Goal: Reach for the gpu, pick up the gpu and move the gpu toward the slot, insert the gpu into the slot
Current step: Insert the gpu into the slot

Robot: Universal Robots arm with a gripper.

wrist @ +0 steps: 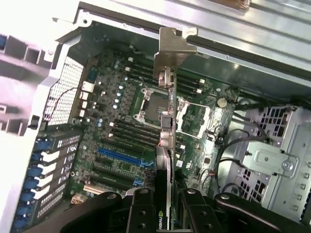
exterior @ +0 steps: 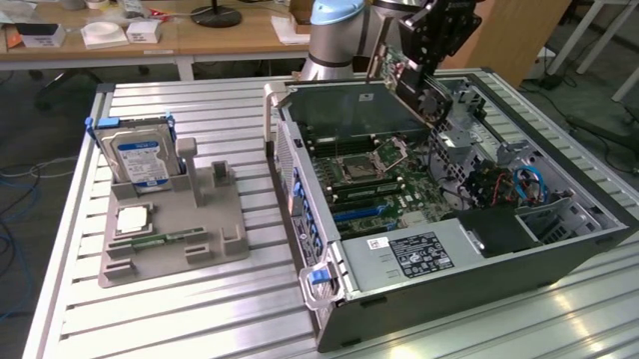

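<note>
The Universal Robots arm's claw [exterior: 417, 63] is clamped on the gpu [exterior: 420, 93], carrying the card on edge over the open computer case [exterior: 450, 277]. In the wrist view the two black fingers [wrist: 141, 208] press against the card's flat faces. That leaves its connector edge and silver bracket [wrist: 171, 53] free and pointing away from the claw toward the green motherboard [wrist: 112, 131]. The upright hold appears chosen so the card can go straight down. The slot [wrist: 120, 170], a dark strip beside a blue one, lies beneath the claw and off to one side of the card's line, apart from it. The CPU socket [wrist: 150, 104] sits directly beyond the card. A blue-labelled hard drive [exterior: 140, 153] stands well away from the claw in its grey holder.
</note>
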